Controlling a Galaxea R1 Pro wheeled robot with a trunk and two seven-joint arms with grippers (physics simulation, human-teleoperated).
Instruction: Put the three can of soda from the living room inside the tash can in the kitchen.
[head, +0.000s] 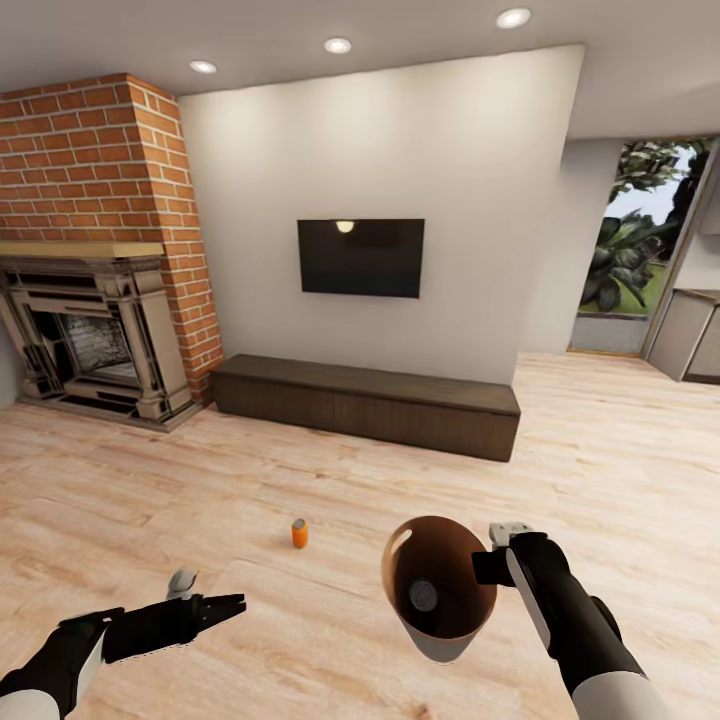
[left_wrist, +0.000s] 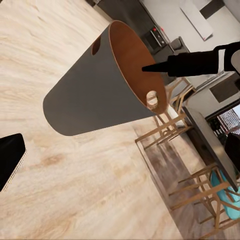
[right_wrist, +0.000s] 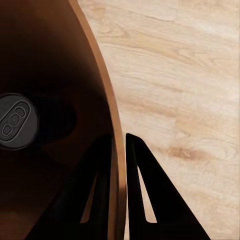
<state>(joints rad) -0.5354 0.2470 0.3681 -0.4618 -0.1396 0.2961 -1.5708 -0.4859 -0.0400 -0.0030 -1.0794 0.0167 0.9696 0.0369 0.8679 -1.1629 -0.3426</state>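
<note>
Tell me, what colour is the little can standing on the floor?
Orange can, seen best in the head view.

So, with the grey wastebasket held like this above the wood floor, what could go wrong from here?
1. The right gripper pinches only the thin copper-brown rim of the grey tapered wastebasket, one finger inside and one outside; the hold looks small, so the basket might slip or swing.
2. A silvery-topped can already lies inside; tilting the basket further could let it roll out.
3. The small orange soda can stands upright on the light wood floor; a bump could knock it over.
</note>
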